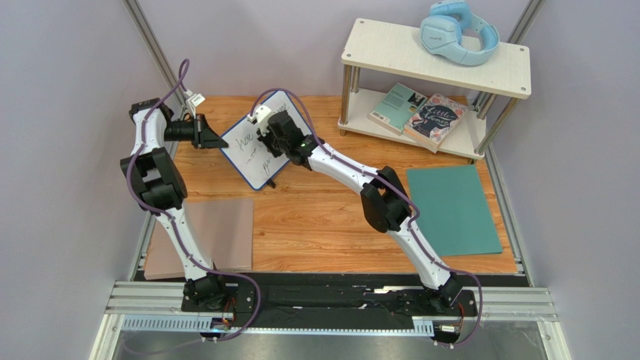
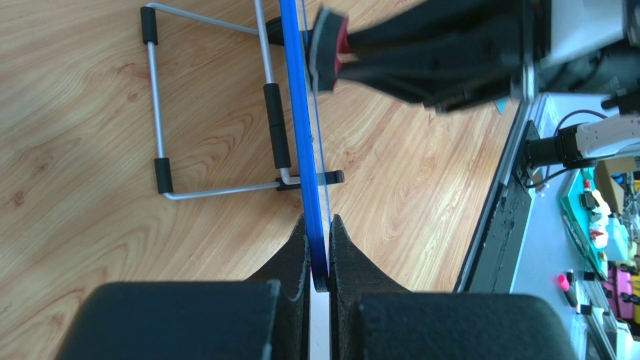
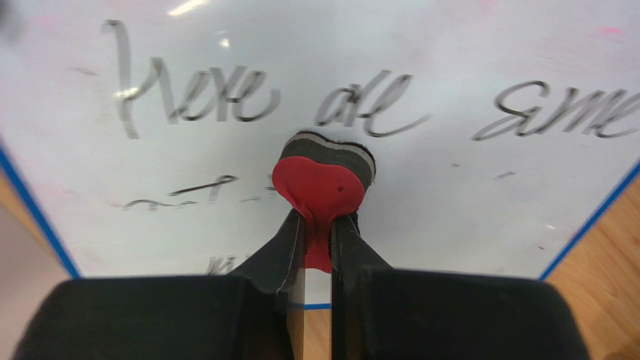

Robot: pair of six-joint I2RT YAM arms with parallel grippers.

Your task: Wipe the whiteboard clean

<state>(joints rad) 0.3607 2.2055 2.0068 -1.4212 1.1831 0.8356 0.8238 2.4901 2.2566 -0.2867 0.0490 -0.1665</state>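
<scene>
The whiteboard (image 1: pixel 259 142), white with a blue frame and black handwriting, stands tilted on its wire stand (image 2: pixel 161 105) at the back left of the wooden table. My left gripper (image 1: pixel 214 139) is shut on the board's blue left edge (image 2: pixel 304 150). My right gripper (image 1: pixel 272 139) is shut on a red eraser (image 3: pixel 319 187) with a dark felt face, pressed on the board's middle (image 3: pixel 421 187) just under the top line of writing. In the left wrist view the eraser (image 2: pixel 330 45) touches the board from the right side.
A pinkish-brown mat (image 1: pixel 225 232) lies at the near left and a teal mat (image 1: pixel 451 206) at the right. A two-tier shelf (image 1: pixel 436 60) at the back right holds blue headphones (image 1: pixel 458 30) and books (image 1: pixel 421 112).
</scene>
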